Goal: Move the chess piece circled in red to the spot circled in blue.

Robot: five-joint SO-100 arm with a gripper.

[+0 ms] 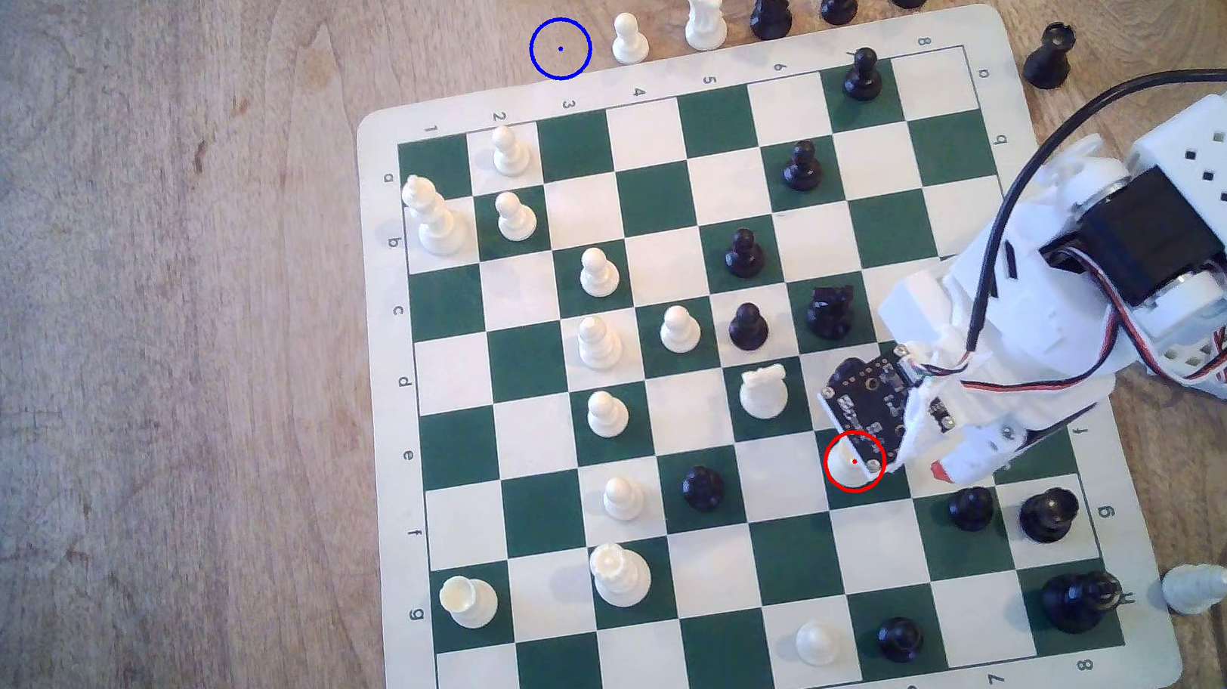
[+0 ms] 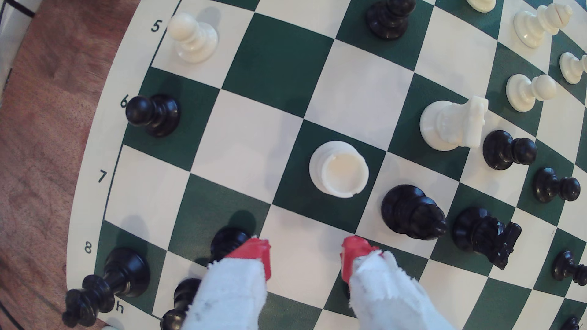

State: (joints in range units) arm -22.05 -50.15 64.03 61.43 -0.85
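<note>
Above board's f-row, gripper (image 2: 306, 258) hovers, red-tipped fingers (image 2: 354, 254) spread, nothing between them; white rook (image 2: 339, 169) upright on green square just ahead, untouched; blue-ringed spot (image 1: 560, 49) well apart, bare wood beyond board edge; risk: descending finger clips black bishop (image 2: 411, 212) beside rook, or smooth tapered plastic slips from pinch; rook top hollow, flared; fingers wrapped in frayed white tape.

Brown wood-grain tabletop (image 1: 125, 380), worn and pale in patches, with darker knots and stains. Soft daylight from above, short faint shadows. At the exterior view's left edge, a darker strip beyond the table's edge. No walls or windows visible.
</note>
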